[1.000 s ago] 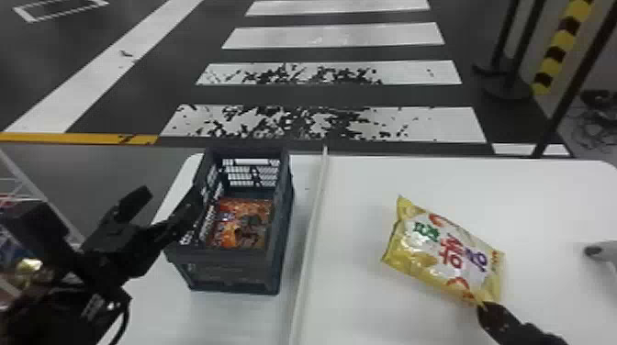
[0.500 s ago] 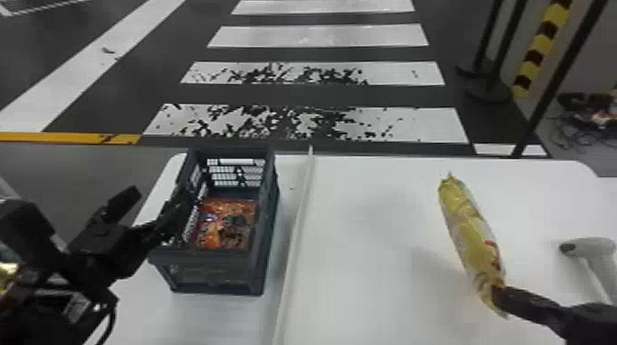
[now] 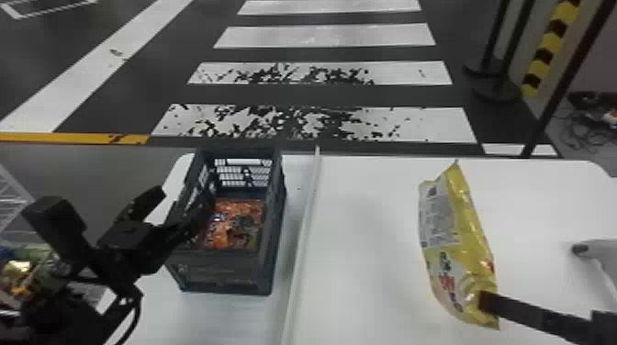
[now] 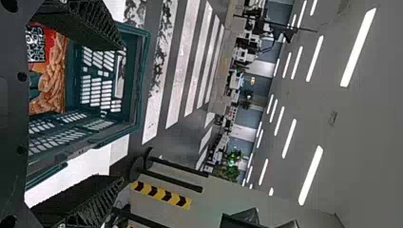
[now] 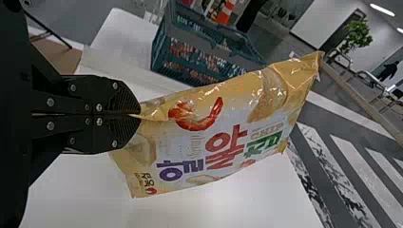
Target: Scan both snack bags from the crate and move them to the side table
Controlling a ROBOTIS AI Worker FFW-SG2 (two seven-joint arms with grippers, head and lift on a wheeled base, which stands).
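Closest to me, the right gripper (image 5: 135, 115) has its two fingers closed tight on one end of the yellow snack bag (image 5: 237, 121). With twelve straight ahead of the robot, the bag runs from those fingertips toward eleven, tipped up so its broad faces stand clear. I'd guess that pinch at the very end is deliberate: the pale printed panel on the back stays uncovered for reading. At two o'clock from the grip, what looks like a hand scanner (image 3: 597, 257) sits on the white table (image 3: 376, 220), handy for that. Scanning seems the step in hand.

Out toward ten, past the pale strip (image 3: 303, 238), stands the dark crate (image 3: 225, 275); its walls keep the orange snack bag (image 3: 234, 225) corralled, lying low inside. The left gripper (image 4: 121, 114) waits at the crate's nine o'clock side, fingers spread, probably parked there for the second bag. Which surface counts as the side table, I can't tell.
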